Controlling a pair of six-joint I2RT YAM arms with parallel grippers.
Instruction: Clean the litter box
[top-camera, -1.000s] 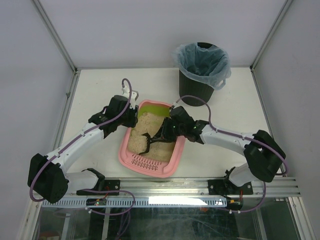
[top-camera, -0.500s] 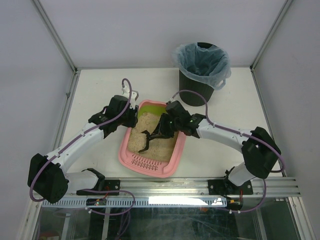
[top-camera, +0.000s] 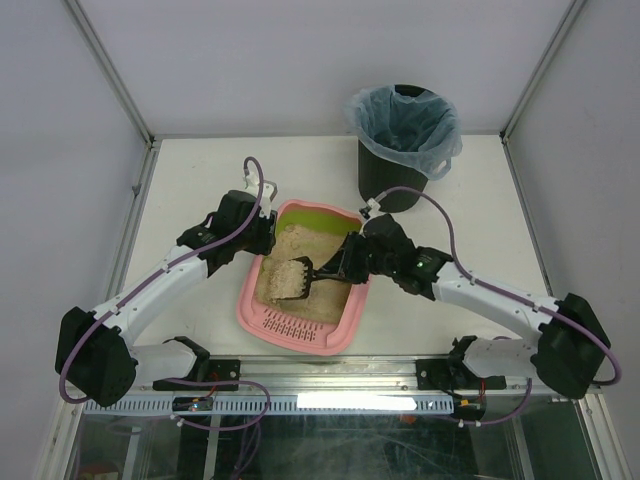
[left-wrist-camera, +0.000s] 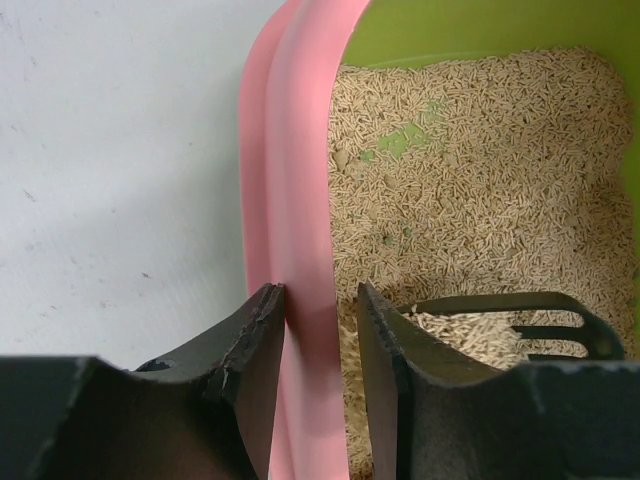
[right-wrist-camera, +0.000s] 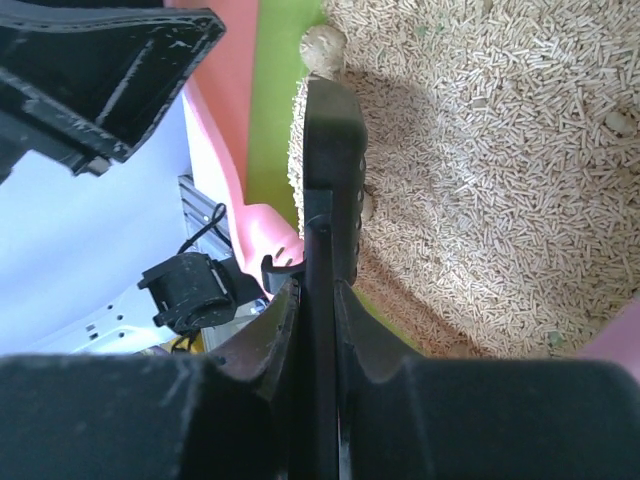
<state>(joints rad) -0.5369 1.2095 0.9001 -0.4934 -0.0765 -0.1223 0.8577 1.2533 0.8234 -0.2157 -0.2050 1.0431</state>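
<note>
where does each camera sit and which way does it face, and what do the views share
Top external: fixed above and behind the bases, looking down on the table, the litter box and the bin; the left arm and right arm both show.
Left wrist: on the left arm, looking along the left tool, closed across the box's pink rim.
Right wrist: on the right arm, looking along the right tool, shut on the scoop over the litter.
Shared: both wrist views show scoop and litter; all three show the box.
</note>
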